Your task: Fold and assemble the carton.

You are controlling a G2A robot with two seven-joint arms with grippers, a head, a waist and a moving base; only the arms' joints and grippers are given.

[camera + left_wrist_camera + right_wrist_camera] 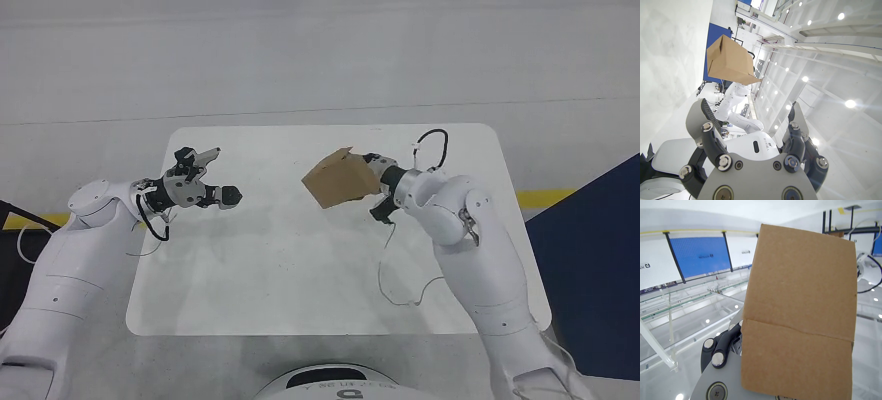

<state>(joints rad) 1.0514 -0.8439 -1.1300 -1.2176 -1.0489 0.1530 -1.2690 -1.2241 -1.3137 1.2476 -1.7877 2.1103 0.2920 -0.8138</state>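
Observation:
A brown cardboard carton hangs in the air above the back middle of the white table, folded into a box shape. My right gripper is shut on the carton's right end. In the right wrist view a creased panel of the carton covers most of the gripper. My left gripper stands open and empty above the table's left side, well apart from the carton and pointing toward it. The left wrist view has the carton beyond its spread fingertips, with one end flap slightly ajar.
A thin loose cable trails over the right part of the table. A dark blue panel stands past the table's right edge. A yellow floor line runs beside the table.

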